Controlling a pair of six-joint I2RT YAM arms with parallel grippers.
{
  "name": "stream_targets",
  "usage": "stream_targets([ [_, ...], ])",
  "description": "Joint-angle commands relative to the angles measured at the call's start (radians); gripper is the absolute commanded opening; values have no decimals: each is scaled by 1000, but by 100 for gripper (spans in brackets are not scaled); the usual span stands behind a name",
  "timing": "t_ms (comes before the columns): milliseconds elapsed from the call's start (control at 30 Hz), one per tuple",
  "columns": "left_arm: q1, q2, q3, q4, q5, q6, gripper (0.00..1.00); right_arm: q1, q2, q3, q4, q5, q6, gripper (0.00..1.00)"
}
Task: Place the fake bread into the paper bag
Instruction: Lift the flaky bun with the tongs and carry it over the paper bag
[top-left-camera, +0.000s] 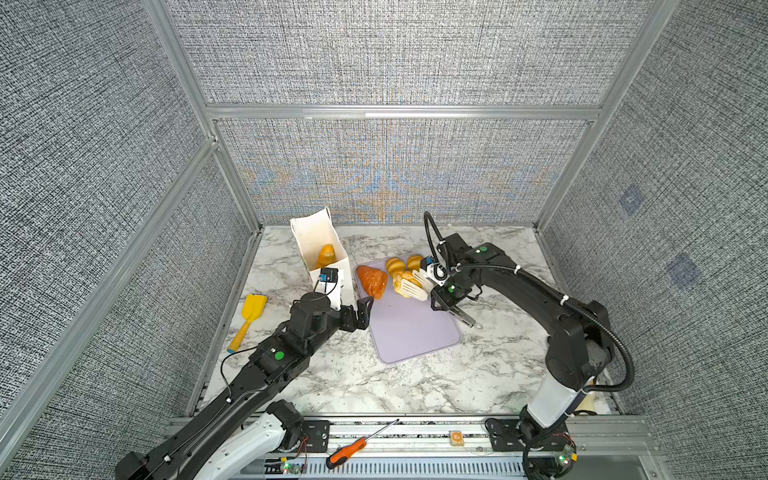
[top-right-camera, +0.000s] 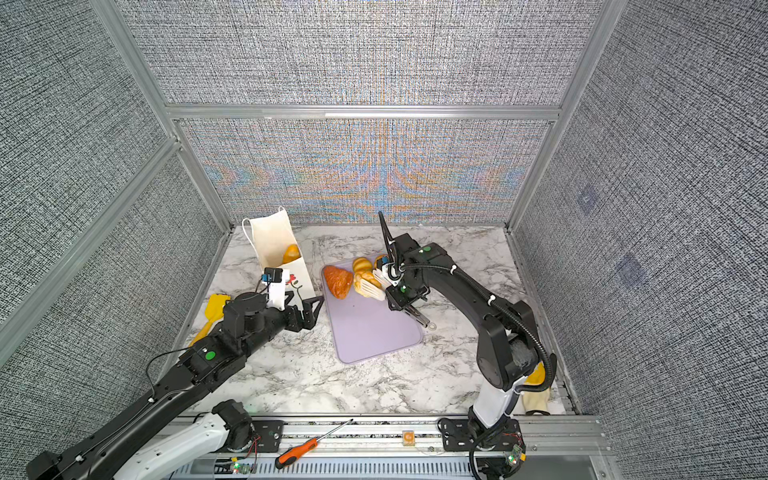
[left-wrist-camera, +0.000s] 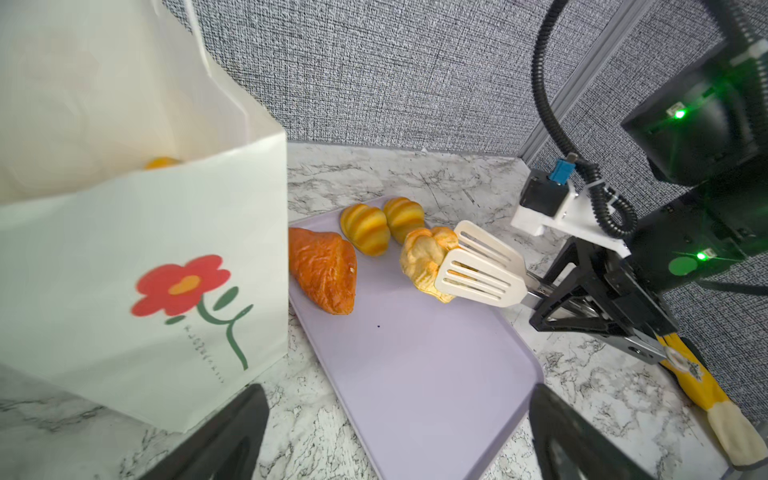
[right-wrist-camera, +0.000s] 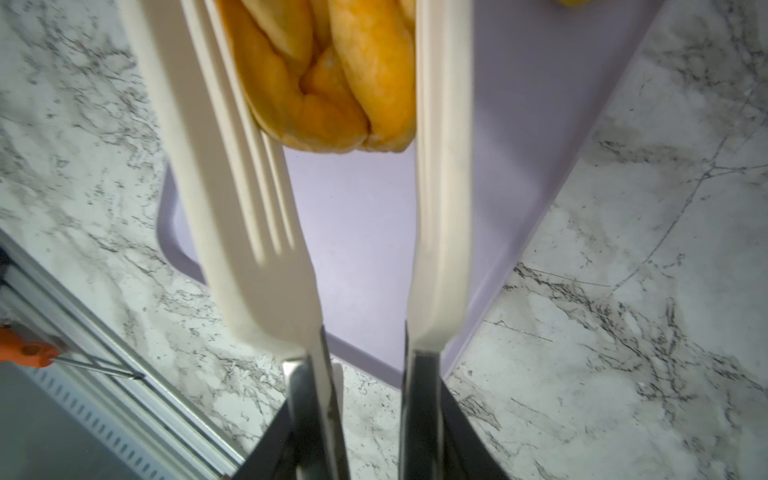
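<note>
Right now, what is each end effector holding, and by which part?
The right end effector grips the tongs by their metal handles; the white blades pinch a twisted pastry. The left end effector is open, holding nothing.

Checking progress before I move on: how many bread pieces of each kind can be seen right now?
Reddish-brown croissant: 1
Striped yellow rolls: 2
Twisted pastry in the tongs: 1
Golden piece inside the paper bag: 1
Total: 5 visible
</note>
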Motion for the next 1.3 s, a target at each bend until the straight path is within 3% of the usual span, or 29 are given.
stream_targets([
  [0, 20, -8, 40, -71, 45, 45, 99, 2, -30, 13, 22, -88, 26, 40],
  [533, 167, -41, 249, -271, 60, 135, 100, 114, -96, 156, 42, -166, 106, 39],
  [867, 323, -37, 272, -288, 164, 168, 100, 202, -30, 310, 112, -197, 155, 39],
  [1267, 445, -17, 305, -312, 279, 207, 100, 249, 130, 512, 159, -220, 188, 39],
])
